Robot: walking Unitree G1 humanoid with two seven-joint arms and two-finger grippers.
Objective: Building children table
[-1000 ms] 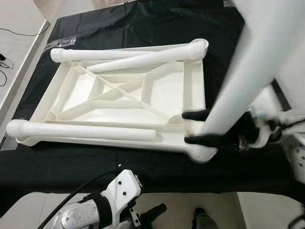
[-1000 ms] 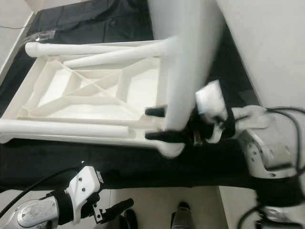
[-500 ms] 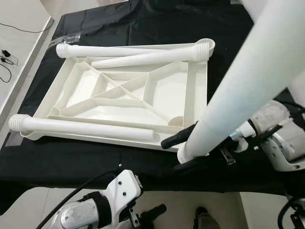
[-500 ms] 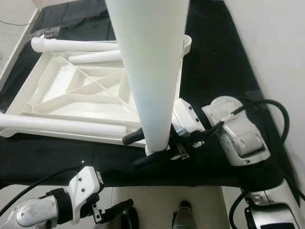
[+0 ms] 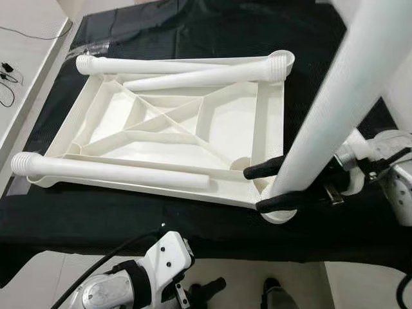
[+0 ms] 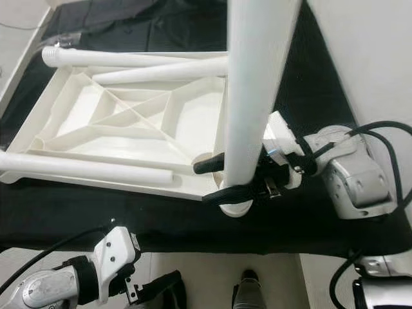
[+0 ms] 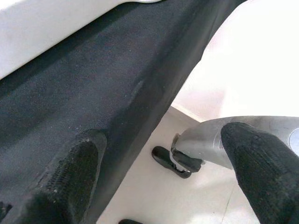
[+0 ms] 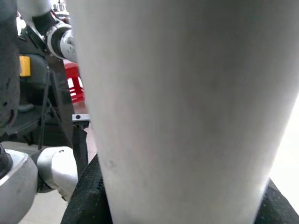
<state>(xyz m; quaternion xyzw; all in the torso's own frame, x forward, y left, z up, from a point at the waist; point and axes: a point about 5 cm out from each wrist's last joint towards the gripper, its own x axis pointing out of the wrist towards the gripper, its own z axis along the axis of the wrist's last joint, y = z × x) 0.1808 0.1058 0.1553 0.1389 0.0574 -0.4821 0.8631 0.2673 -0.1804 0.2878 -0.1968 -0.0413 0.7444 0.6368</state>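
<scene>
Right now my right gripper (image 5: 273,188) has its two long black fingers (image 6: 212,163) clamped around the lower end of a thick white plastic table leg (image 5: 335,103), one finger on each side of the tube. That leg stands nearly upright between the jaws, leaning a little, with its bottom end sitting at the round socket (image 5: 279,212) on the near right corner of the upturned white plastic tabletop (image 5: 193,138). I cannot tell from here whether the end is fully seated in the socket. From the right wrist camera the leg (image 8: 187,107) presses straight against the finger pads, so close it blocks most of what lies beyond.

The tabletop lies underside up on a black cloth (image 5: 193,38), its ribbed bracing facing me. Three more white legs lie flat on it, well away from the jaws: one along the near edge (image 5: 109,172), and two across the far side (image 5: 199,76).

My left gripper (image 7: 163,186) hangs low beside the cloth's draped front edge, fingers spread apart and holding nothing, with pale floor (image 7: 252,60) beyond it.
</scene>
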